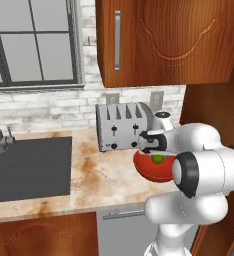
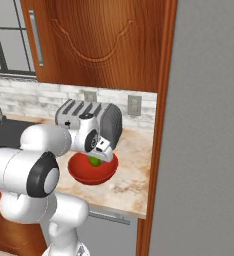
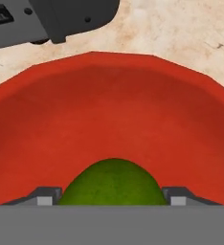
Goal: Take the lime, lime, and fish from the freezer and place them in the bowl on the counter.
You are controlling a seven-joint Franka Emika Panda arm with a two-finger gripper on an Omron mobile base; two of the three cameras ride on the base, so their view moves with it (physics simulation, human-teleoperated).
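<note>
Lime (image 3: 113, 184) sits gripped between our fingers (image 3: 47, 196) just above the bowl (image 3: 109, 115) beside the toaster (image 1: 123, 126); next we release it

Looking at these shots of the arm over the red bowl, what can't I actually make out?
- Bowl, left base view: right side hidden by the arm.
- Lime, hand view: lower half cut off at the bottom, so its contact with the gripper is unclear.
- Freezer, right base view: door and interior not in view.
</note>
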